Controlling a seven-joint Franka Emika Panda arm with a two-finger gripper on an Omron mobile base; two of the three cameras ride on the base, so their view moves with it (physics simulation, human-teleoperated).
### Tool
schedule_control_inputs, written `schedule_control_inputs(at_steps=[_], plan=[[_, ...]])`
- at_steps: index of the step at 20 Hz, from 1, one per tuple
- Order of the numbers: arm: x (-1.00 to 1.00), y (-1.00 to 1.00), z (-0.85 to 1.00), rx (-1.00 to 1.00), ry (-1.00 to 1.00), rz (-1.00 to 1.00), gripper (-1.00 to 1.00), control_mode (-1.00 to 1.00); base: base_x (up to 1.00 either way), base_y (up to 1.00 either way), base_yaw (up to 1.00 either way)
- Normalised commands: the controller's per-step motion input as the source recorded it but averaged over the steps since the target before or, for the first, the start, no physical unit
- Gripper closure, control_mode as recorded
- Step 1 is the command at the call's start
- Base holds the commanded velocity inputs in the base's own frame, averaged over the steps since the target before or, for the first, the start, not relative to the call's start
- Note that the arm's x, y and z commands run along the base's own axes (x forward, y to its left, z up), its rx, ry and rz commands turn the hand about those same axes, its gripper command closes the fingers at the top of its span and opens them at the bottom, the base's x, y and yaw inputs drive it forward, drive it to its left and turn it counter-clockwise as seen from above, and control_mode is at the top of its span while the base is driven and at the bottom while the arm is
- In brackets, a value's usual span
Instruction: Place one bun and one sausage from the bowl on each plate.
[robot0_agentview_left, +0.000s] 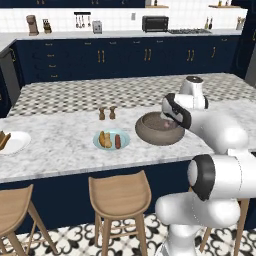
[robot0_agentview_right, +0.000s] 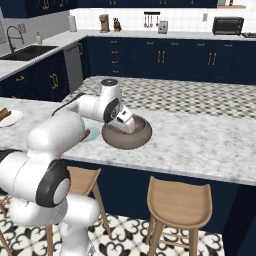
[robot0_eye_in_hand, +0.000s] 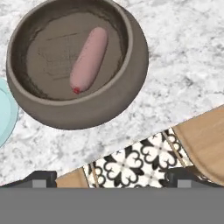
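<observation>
Wide-open, empty end effector hovers above bowl; the round sausage may roll from a off-centre pinch.

one sausage inside bowl

Hand view close above bowl

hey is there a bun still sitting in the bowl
No, the hand view shows the grey-brown bowl holding a single pinkish-brown sausage and no bun.
</observation>
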Motion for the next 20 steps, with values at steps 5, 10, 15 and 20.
schedule_control_inputs(at_steps=[5, 10, 15, 20], plan=[[1.0, -0.25, -0.13, 0.08, 0.21, 0.04, -1.0, -1.0, 0.0, 0.0, 0.0], [1.0, -0.03, -0.63, -0.01, 0.16, 0.09, -1.0, -1.0, 0.0, 0.0, 0.0], [0.98, -0.02, -0.72, -0.02, 0.05, 0.1, -1.0, -1.0, 0.0, 0.0, 0.0], [-0.12, -0.04, -0.24, 0.0, 0.0, 0.03, -1.0, -1.0, 0.0, 0.0, 0.0]])
